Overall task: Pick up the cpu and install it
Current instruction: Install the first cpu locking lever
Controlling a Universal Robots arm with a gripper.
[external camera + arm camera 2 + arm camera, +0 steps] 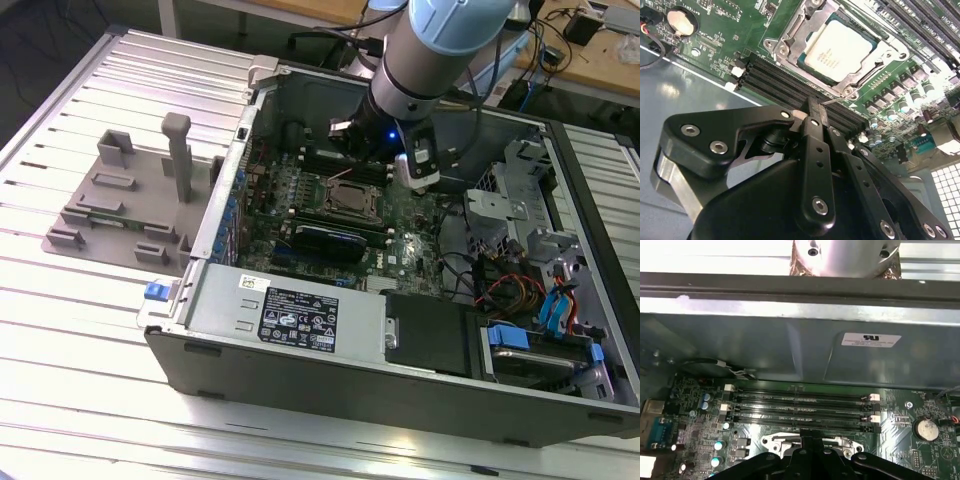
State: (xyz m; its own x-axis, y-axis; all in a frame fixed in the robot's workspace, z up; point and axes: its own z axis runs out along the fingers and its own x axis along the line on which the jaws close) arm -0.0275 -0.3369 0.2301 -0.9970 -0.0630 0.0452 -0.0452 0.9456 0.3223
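Observation:
The cpu [839, 49], a flat square chip with a shiny silver top, lies inside the metal-framed socket [790, 37] on the green motherboard [725, 30]. In the exterior view the cpu [352, 197] shows in the middle of the board inside the open computer case. My gripper [816, 116] hangs just above the board, beside the socket and over the black memory slots [775, 82]. Its black fingers are pressed together with nothing between them. In the first wrist view the gripper [807, 442] sits in front of the socket frame.
The case wall [790, 345] rises close behind the memory slots [800, 407]. A coin battery [927, 429] sits on the board. Drive cages and cables [520, 290] fill the case toward the exterior view's right. A grey fixture [130, 200] stands on the table outside the case.

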